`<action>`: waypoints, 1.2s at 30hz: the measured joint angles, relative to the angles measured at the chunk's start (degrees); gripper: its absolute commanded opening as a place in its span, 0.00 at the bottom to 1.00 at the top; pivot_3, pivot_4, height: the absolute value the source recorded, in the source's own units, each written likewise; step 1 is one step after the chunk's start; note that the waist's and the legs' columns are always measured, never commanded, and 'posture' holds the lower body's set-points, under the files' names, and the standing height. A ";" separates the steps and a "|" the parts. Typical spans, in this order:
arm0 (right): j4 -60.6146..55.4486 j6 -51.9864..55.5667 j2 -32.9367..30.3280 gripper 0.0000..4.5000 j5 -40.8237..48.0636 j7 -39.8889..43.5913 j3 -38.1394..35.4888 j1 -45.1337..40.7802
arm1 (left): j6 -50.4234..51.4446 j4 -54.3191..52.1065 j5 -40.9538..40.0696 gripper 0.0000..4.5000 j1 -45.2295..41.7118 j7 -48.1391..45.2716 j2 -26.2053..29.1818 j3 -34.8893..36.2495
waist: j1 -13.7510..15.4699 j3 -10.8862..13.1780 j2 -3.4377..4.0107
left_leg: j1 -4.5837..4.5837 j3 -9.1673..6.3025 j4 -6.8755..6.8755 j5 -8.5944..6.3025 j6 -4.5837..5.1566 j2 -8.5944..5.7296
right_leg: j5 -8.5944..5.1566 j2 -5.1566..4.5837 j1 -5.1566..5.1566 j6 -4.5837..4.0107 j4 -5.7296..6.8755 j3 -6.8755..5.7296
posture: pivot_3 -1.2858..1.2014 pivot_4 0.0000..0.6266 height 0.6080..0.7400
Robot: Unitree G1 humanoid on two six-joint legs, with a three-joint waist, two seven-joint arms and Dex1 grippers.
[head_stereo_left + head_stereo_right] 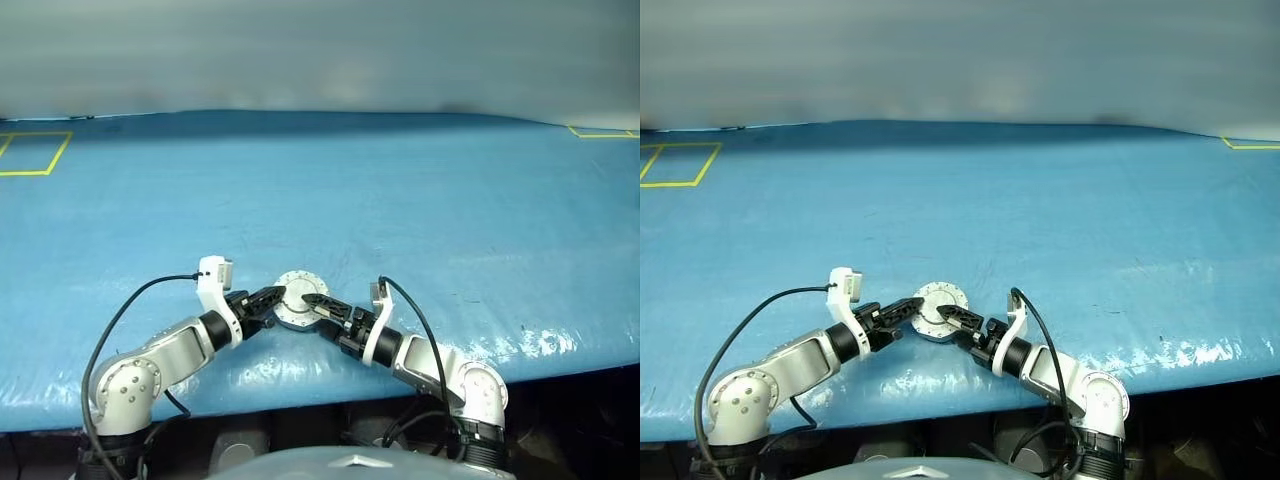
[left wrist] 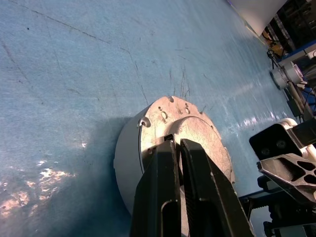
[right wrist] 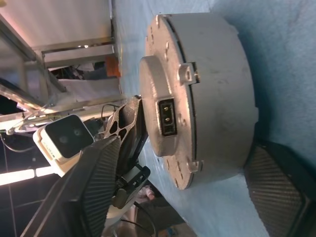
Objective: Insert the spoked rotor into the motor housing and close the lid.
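The motor housing point(image 3: 222, 84), a plain grey round cup, sits on the blue table near its front edge. The lid point(image 3: 150, 89) lies on it, outer face and raised centre showing, also seen from above as the lid point(image 1: 296, 291). My left gripper point(image 2: 177, 143) is shut, its fingertips resting on the lid's top from the left. My right gripper point(image 3: 187, 150) is open and straddles the housing from the right, one finger over the lid, the other at the housing's base. The spoked rotor is hidden.
The table is covered in a blue sheet point(image 1: 400, 200). Yellow tape marks a square at the far left point(image 1: 30, 152) and a corner at the far right point(image 1: 600, 132). The table's front edge point(image 1: 560, 370) runs beneath my arms.
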 measured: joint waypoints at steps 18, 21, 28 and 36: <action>-1.13 -8.58 -2.21 0.47 3.33 0.14 6.10 3.36 | -0.04 0.00 0.67 0.04 -0.11 0.33 -0.24 0.60 | -0.78 0.01 0.00 | -0.08 0.00 0.00 -0.01 0.02 0.02 | 0.01 -0.06 -0.05 -0.01 -0.03 0.00 | 0.52 0.24 1.00; -1.61 -9.82 -2.55 0.47 3.86 0.20 6.21 3.80 | -0.03 0.00 0.65 0.04 -0.13 0.30 -0.30 0.50 | -0.74 0.02 0.01 | -0.08 -0.01 -0.01 -0.01 0.02 0.02 | 0.01 -0.05 -0.06 -0.01 -0.02 0.00 | 0.52 0.24 1.00; -2.75 -12.59 -3.73 0.46 4.44 0.49 6.43 4.22 | 0.00 -0.02 0.55 0.04 -0.23 0.22 -0.42 0.25 | -0.74 0.01 0.01 | -0.06 -0.01 0.00 -0.01 0.02 0.02 | 0.01 -0.04 -0.05 0.00 -0.01 0.00 | 0.52 0.24 1.00; -3.24 -15.00 -5.04 0.28 5.05 1.69 6.66 4.16 | -0.01 -0.07 0.61 0.04 -0.34 0.38 -0.85 0.25 | -0.52 0.02 0.00 | -0.08 0.00 0.00 -0.02 0.03 0.00 | 0.02 -0.05 -0.05 -0.02 -0.01 0.02 | 0.52 0.24 1.00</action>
